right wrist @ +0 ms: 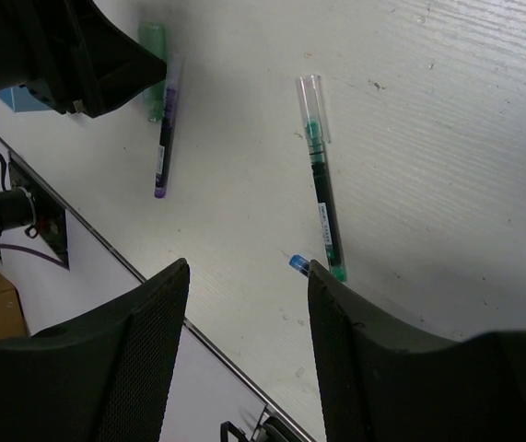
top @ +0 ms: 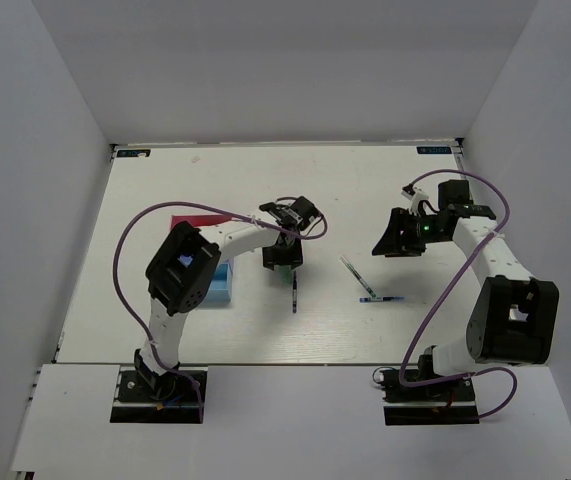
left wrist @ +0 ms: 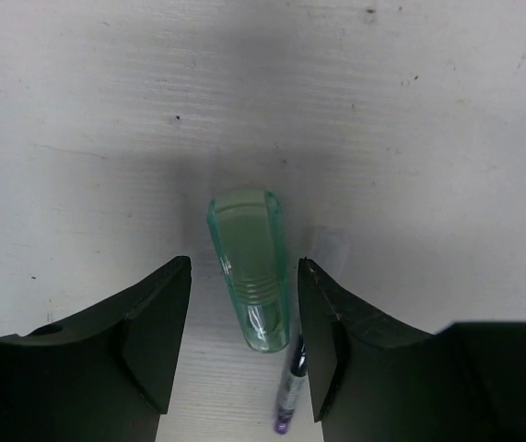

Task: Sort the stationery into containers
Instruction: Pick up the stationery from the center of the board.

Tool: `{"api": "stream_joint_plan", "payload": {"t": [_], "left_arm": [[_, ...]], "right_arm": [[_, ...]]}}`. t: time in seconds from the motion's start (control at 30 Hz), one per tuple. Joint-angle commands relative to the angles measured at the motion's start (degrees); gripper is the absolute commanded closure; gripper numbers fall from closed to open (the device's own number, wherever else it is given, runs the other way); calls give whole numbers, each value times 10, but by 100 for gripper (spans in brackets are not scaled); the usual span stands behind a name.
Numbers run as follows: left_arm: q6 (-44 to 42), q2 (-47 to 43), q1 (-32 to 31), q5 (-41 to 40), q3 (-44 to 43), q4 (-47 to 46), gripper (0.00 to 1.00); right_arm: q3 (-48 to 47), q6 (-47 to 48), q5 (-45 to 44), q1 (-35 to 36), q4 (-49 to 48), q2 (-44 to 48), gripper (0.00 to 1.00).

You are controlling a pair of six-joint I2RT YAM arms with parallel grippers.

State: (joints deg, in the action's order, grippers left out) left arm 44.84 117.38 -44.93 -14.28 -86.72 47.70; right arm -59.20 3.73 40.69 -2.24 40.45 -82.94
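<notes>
Left end effector (left wrist: 244,267) is partly open, holding nothing, with the green highlighter (left wrist: 249,281) lying flat on the bench (left wrist: 410,138) between its fingers. Right end effector (right wrist: 247,272) is open too, empty, green pen (right wrist: 323,207) at its 1 o'clock.

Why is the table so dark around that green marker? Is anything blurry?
Left wrist view: the left gripper casts a soft shadow on the table around the green highlighter, itself sharp. Right wrist view: the green pen is crisp, the near fingers dark. Top view: even light, faint shadows.
</notes>
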Motion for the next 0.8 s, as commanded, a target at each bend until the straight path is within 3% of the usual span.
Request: {"api": "stream_joint_plan", "payload": {"t": [0.0,0.13,0.27,0.37,0.5,0.57,0.67,0.7,0.77], "left_arm": [[35,0,-3,-21,4,-11,39],[50,10,-3,-28,3,-13,43],[56,14,-4,-34,12,-7,63],[61,9,-2,-38,35,-10,72],[59,-8,-4,-39,42,-2,97],[46,-44,-9,-53,37,0,100],[42,-101,-17,-114,19,22,100],[54,-112,-17,-149,16,28,100],[63,-159,-5,-205,24,43,100]], "right_arm": [[-23,10,13,-3,7,1,42],[-24,9,20,-7,8,2,42],[-24,9,30,-10,8,1,42],[-25,8,34,-13,11,0,42],[-24,8,36,-14,11,2,42],[-24,8,37,-14,12,2,42],[-21,14,46,-14,11,4,59],[-21,16,55,-14,13,1,80],[-21,20,62,-14,13,0,96]]}}
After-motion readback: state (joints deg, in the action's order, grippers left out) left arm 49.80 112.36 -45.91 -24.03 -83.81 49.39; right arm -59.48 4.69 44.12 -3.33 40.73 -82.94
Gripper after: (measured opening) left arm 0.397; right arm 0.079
